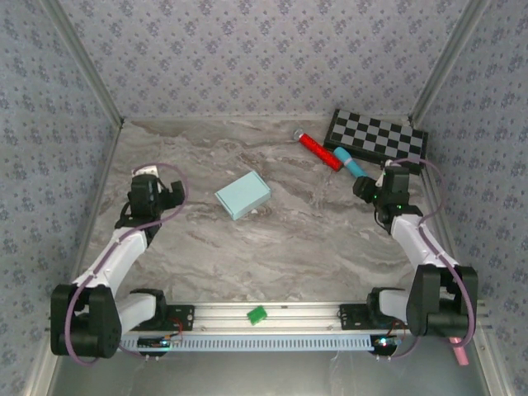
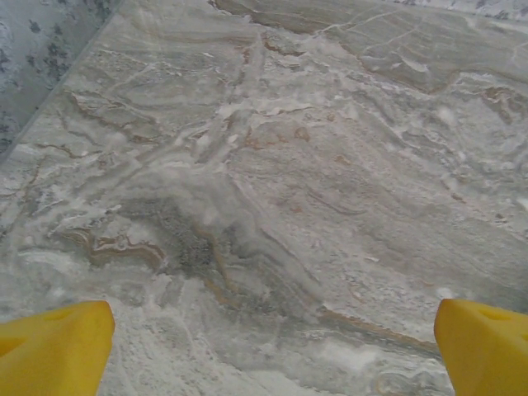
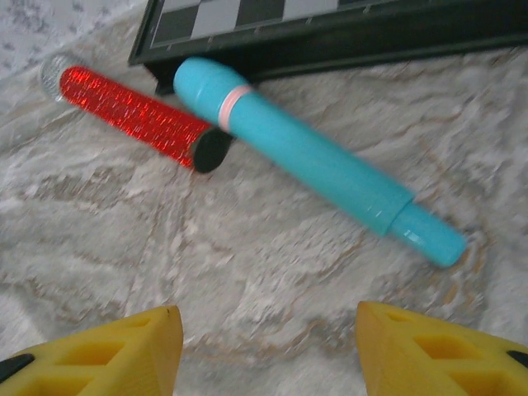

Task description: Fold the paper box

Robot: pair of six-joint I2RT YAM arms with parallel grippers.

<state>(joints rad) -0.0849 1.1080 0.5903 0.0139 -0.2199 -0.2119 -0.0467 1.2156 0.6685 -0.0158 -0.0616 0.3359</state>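
Presently, the marble table (image 1: 313, 239) carries the paper box (image 1: 242, 195) near its centre. It lies flat as a closed-looking rectangular block, well apart from both arms. My left claw (image 2: 272, 340) hangs wide open over bare marble. My right claw (image 3: 268, 340) is partly open near the turquoise marker (image 3: 313, 161) and red tube (image 3: 132, 115). To seat any loose flap, I should approach the box squarely from both sides and press lightly, because thin card creases.

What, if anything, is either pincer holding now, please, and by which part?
Nothing: the left pincer and right pincer are open and empty; the paper box lies apart from both.
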